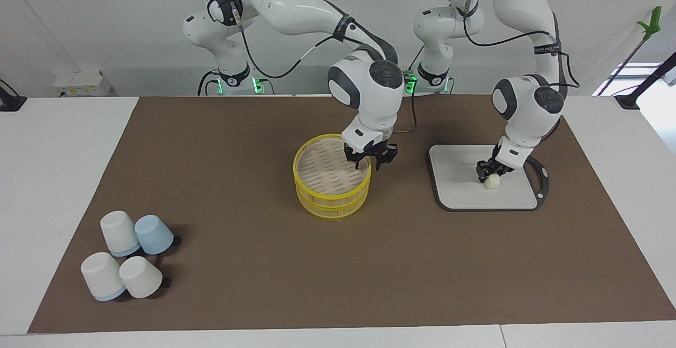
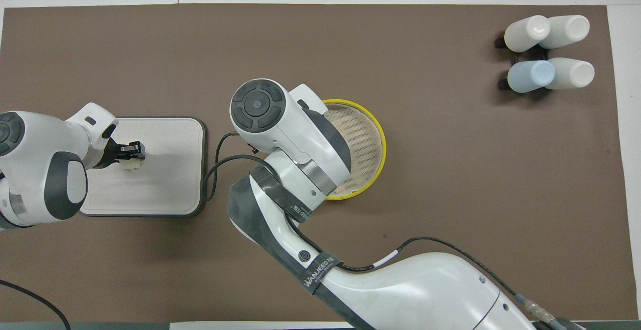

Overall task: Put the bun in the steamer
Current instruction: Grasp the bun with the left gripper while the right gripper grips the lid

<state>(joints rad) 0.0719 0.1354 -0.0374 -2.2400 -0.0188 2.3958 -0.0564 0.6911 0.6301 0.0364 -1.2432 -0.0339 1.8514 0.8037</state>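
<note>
The bun [image 1: 491, 181], probably soft and light, is being clamped across its middle by the left gripper [image 1: 490, 172]; the right gripper [image 1: 369, 162] is seemingly being closed on the steamer [image 1: 332, 182] rim.

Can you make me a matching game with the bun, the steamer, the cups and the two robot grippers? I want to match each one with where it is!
Things:
1. bun
2. steamer
3. cups
4. right gripper

Places:
A. at the steamer's yellow rim
B. on the grey board, under the left gripper
C. upside down in a cluster of four near the mat's corner, at the right arm's end
D. in the middle of the brown mat, two tiers stacked

Pairs: 1-B, 2-D, 3-C, 4-A
</note>
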